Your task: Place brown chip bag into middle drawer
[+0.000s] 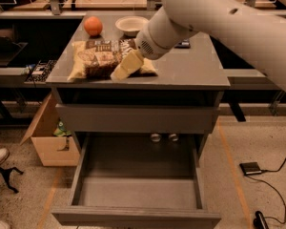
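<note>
The brown chip bag point(93, 58) lies flat on the grey cabinet top point(190, 70), at its left front, dark brown in the middle with pale ends. My gripper point(123, 69) reaches down from the right on the big white arm and hovers over the bag's right half, near the cabinet's front edge. The middle drawer point(136, 187) is the lowest one. It is pulled wide open below, and its shallow grey tray holds two round silvery things at the back.
An orange point(93, 26) and a white bowl point(132, 25) stand at the back of the cabinet top, with a small dark packet point(183, 44) behind the arm. A cardboard box point(47, 140) stands on the floor at the left. Cables and a small black box point(251, 168) lie at the right.
</note>
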`<state>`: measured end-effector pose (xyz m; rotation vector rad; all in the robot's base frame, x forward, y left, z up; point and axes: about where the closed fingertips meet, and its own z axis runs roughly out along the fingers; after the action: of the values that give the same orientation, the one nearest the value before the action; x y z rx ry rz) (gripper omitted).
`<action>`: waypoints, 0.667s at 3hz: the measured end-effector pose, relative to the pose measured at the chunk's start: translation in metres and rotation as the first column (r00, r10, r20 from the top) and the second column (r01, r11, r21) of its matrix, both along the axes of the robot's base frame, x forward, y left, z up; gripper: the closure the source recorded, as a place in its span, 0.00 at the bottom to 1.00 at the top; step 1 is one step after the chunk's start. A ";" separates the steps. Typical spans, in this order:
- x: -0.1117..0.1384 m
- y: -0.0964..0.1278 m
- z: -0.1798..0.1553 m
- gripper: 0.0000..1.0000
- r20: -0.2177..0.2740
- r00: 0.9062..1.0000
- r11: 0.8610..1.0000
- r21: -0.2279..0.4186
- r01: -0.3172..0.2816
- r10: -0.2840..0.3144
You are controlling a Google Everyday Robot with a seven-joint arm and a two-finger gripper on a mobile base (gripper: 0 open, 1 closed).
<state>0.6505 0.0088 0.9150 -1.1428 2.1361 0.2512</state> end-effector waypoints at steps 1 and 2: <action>0.024 0.035 -0.023 0.00 0.033 0.999 1.000 -0.004 -0.002 0.002; 0.049 0.052 -0.039 0.00 0.077 0.996 0.999 0.006 0.037 -0.037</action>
<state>0.6996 0.0609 0.8763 -1.0922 2.0856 0.1917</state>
